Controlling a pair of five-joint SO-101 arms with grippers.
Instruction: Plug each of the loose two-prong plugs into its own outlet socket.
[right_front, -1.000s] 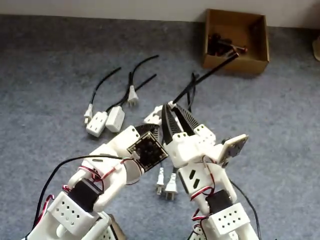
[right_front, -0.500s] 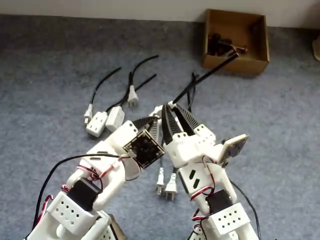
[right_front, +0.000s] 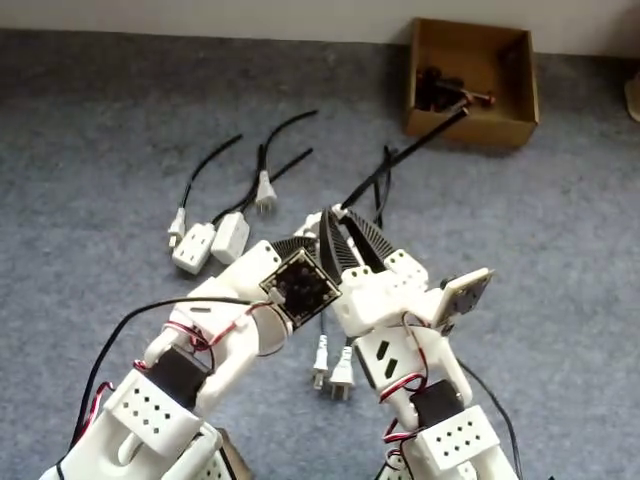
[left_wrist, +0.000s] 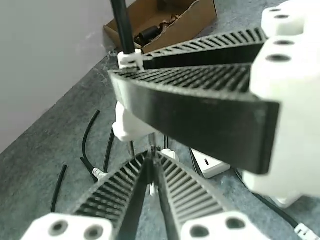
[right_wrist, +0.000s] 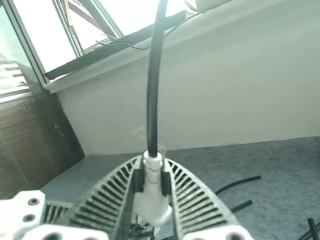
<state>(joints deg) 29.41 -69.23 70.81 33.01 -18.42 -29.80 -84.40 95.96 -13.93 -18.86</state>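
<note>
R gripper (right_wrist: 154, 162) clamped, raised; L gripper (left_wrist: 151, 155) prob. shut, tips just beside it.

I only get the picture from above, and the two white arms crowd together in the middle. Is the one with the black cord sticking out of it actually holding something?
Observer: Yes. The right wrist view shows the right gripper shut on a white plastic plug, with the black cord rising straight out from between its fingers.
Operator: And the other arm, is it gripping anything?
Observer: The left wrist view shows the left gripper with its black ribbed fingers closed together. Their tips sit right next to a white plastic piece, close to the right gripper. I cannot tell whether they pinch that piece.
</note>
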